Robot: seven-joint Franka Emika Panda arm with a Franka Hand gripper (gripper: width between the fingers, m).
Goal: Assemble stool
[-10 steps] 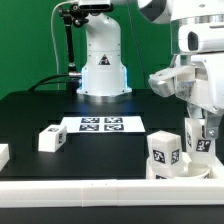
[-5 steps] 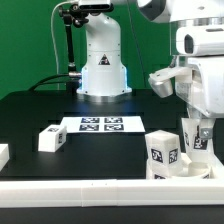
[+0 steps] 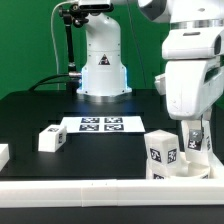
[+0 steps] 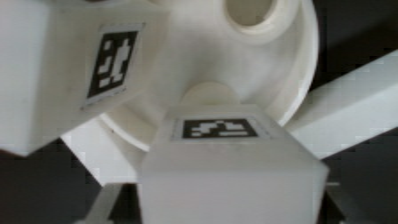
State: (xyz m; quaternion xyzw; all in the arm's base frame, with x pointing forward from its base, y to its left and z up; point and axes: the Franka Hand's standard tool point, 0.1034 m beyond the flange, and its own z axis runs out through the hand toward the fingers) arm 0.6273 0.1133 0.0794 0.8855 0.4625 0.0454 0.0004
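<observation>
The marker board point(image 3: 100, 125) lies near the middle of the table point(image 3: 30, 110). The robot base point(image 3: 103, 62) stands behind the board, at the rear edge. One loose leg point(image 3: 52, 138) lies just beside the board, on the exterior view's left. Another part point(image 3: 3, 155), perhaps also a leg, sits at the table's edge on the exterior view's left, cut off by the frame. The seat point(image 3: 185, 172) rests at the front corner on the exterior view's right, near the front rail point(image 3: 80, 185). Two legs stand upright on the seat: the front leg point(image 3: 162, 155) on the side toward the board, and the rear leg point(image 3: 194, 150) behind it, further to the exterior view's right. The gripper point(image 3: 197, 132) is directly above the rear leg, one finger on each side of it.
</observation>
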